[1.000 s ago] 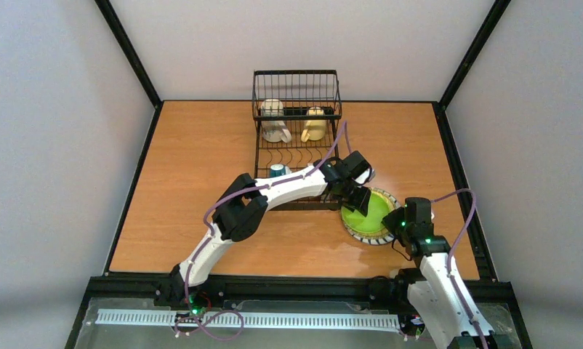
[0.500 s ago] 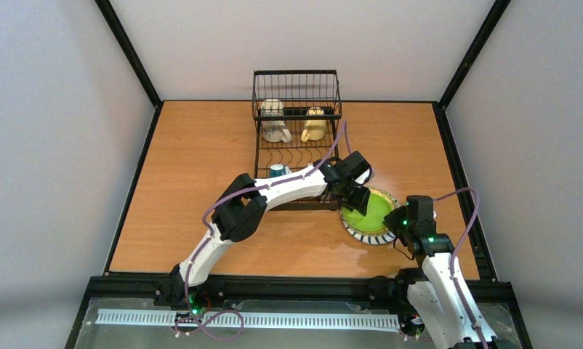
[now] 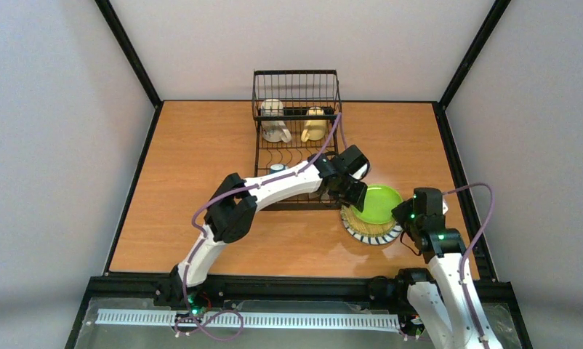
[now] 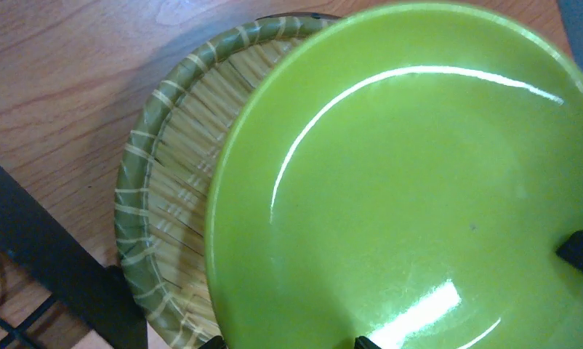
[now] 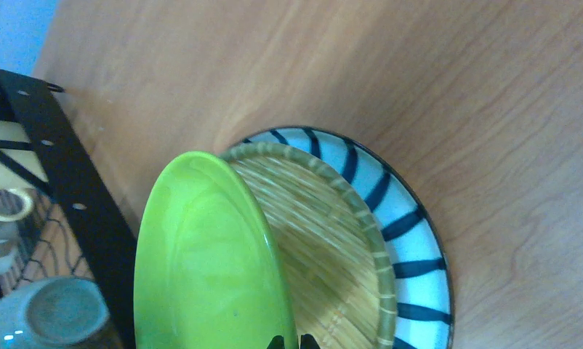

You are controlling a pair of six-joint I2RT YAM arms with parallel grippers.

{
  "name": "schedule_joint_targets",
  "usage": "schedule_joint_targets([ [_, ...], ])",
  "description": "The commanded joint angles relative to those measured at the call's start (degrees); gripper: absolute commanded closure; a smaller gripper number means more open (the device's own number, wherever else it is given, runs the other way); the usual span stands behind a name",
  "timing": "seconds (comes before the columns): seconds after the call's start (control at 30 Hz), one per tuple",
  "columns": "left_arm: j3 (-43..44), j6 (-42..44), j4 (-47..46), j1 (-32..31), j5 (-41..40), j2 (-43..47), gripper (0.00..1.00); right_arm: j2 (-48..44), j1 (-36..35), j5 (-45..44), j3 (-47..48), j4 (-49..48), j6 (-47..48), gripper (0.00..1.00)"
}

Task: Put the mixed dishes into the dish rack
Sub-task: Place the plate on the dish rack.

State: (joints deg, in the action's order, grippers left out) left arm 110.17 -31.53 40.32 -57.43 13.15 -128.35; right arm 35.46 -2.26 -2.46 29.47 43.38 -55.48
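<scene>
- The table (image 3: 187,182) carried everything, and the rack (image 5: 78,203) stood at its far middle.
- A striped plate (image 5: 412,247) lay flat just right of the rack's near end, with a woven-look dish (image 4: 172,182) nested in it.
- The green plate (image 4: 419,189) was tilted above that stack. One side was raised clear of the dish, and it was not yet in a slot.
  - It looked glazed, stiff and glossy, so probably slick, of moderate weight, and liable to chip if it knocked the wire.
  - Its thin rim was the only real place to grip. A pinch deep over the rim, one finger on each face, would likely stop it swinging.
  - Held by one edge it would want to pivot, so I judged it should go edge-first into a curved slot.
- A teal bowl (image 5: 59,313) already sat at the tray's near end. The empty slots lay beyond it.
- The white mug (image 3: 274,123) and yellow mug (image 3: 315,127) sat in the basket section.
- The right gripper (image 5: 290,340) was pinched on the green plate's rim, its tips nearly together with the edge between them.
- The left gripper (image 3: 352,195) was at the plate's rack side. Its tips showed apart at the plate's edge, with the rim between them.
</scene>
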Motion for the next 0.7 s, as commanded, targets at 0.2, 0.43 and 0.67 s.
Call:
schedule_joint_targets([
  [0.2,7.74,-2.64,5.5,-0.49,-0.34,7.78,0.0,0.7,0.13,-3.96,9.46,2.17,1.96,0.98],
  [0.43,8.21,-3.62,6.46,-0.49,-2.22,14.05,0.0,4.49,0.14,-6.24,15.13,1.1,5.01,0.98],
  [0.67,5.59,-3.98,6.62,-0.49,-6.08,22.8,0.0,11.78,-0.44,-9.43,25.38,-0.08,9.95,0.98],
])
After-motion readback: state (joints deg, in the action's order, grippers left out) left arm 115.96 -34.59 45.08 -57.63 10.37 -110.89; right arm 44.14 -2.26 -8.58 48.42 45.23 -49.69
